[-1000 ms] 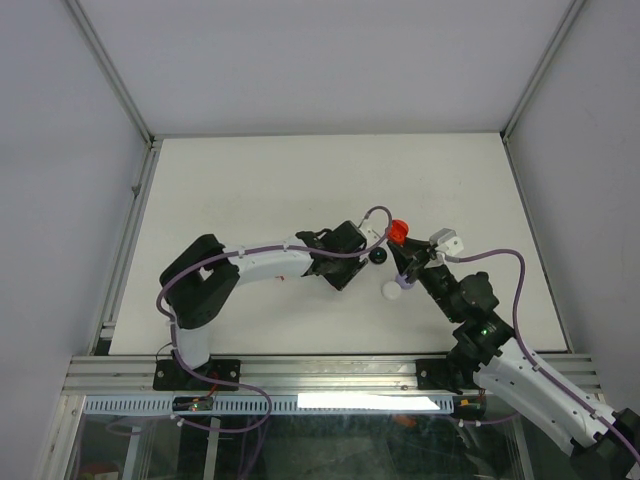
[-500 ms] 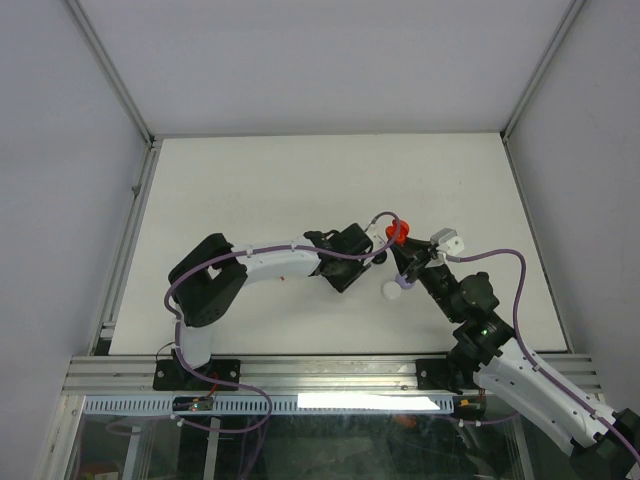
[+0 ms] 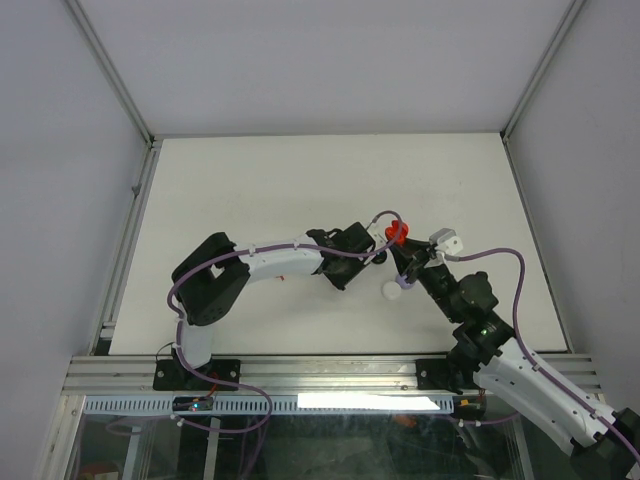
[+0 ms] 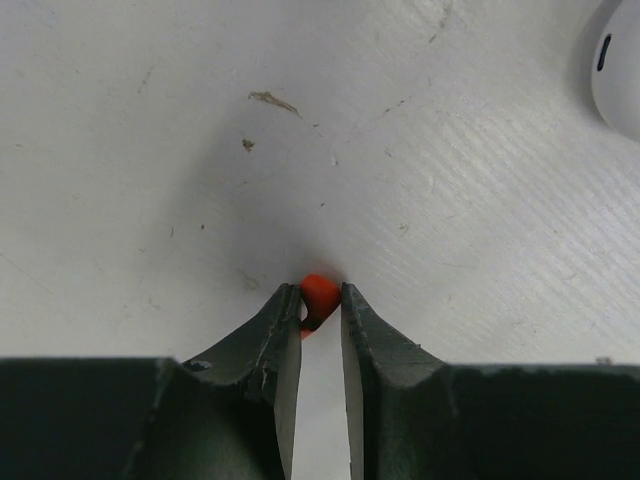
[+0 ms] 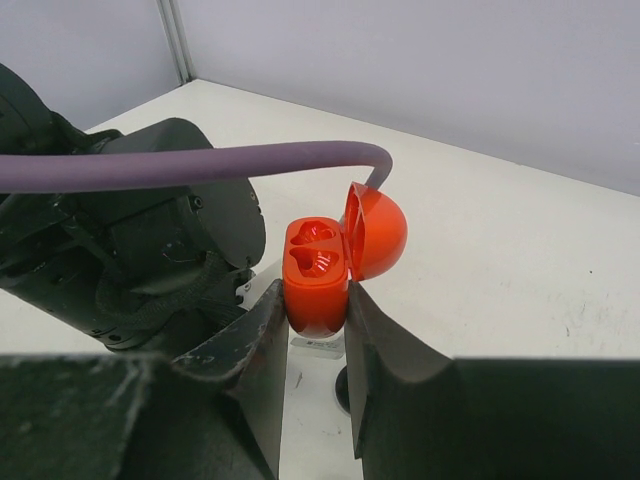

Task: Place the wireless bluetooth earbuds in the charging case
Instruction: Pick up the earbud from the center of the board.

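Observation:
A tiny red earbud [image 4: 322, 291] lies on the white table, pinched between the tips of my left gripper [image 4: 321, 300], which is shut on it. From above, the left gripper [image 3: 374, 256] points down just left of the red charging case [image 3: 397, 232]. My right gripper [image 5: 316, 300] is shut on that case [image 5: 318, 270] and holds it upright above the table. Its lid [image 5: 378, 230] is swung open to the right, and both wells are empty. Another red earbud lies on the table beside the left forearm.
A closed white round case [image 3: 392, 290] lies on the table between the two grippers, and its edge [image 4: 615, 70] shows in the left wrist view. A dark round object [image 5: 343, 386] sits under the held case. The left arm's purple cable [image 5: 200, 165] crosses close by.
My left gripper has moved down slightly, and its jaws have closed onto the red earbud. The right gripper and case have stayed put.

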Controlling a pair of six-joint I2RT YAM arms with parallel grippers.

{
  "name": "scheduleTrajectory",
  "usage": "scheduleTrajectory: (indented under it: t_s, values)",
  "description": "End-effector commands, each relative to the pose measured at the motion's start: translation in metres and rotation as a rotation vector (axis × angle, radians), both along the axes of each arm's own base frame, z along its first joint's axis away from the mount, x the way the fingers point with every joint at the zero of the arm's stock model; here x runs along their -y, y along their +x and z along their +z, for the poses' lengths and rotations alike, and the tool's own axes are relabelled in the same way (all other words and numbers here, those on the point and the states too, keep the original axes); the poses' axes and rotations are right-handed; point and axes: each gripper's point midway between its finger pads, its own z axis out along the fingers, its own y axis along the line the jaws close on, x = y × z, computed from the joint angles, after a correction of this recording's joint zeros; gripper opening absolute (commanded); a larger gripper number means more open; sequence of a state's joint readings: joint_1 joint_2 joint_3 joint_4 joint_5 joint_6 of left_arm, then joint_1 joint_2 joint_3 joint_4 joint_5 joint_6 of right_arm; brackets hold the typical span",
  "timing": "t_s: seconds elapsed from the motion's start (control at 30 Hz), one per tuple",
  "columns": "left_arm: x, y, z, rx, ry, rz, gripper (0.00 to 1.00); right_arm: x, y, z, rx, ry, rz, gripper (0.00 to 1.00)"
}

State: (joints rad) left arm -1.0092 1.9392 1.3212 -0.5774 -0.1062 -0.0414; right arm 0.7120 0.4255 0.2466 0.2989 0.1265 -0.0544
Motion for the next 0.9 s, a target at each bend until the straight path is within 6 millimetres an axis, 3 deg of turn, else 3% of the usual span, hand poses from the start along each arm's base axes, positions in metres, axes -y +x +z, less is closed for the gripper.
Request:
scheduleTrajectory:
  t_s: [0.0, 0.13, 0.43, 0.6, 0.67, 0.87]
  values:
    - [0.012, 0.012, 0.014, 0.061, -0.036, 0.031, 0.18, -0.003, 0.000, 0.008, 0.021, 0.014, 0.013, 0.00]
    - [0.010, 0.020, 0.031, 0.114, -0.080, 0.087, 0.12, -0.008, 0.000, 0.006, 0.019, 0.003, 0.036, 0.00]
    - [-0.015, 0.049, 0.102, 0.271, -0.286, 0.308, 0.10, -0.027, 0.000, 0.014, 0.077, 0.010, 0.122, 0.00]
    - [-0.027, 0.051, 0.160, 0.349, -0.478, 0.418, 0.10, -0.042, -0.001, 0.019, 0.137, -0.016, 0.191, 0.00]
    - [-0.031, 0.049, 0.193, 0.383, -0.596, 0.444, 0.10, -0.047, -0.003, 0.023, 0.168, -0.021, 0.217, 0.00]
    - [-0.046, 0.037, 0.261, 0.446, -0.842, 0.483, 0.09, -0.061, -0.001, 0.038, 0.237, -0.022, 0.265, 0.00]
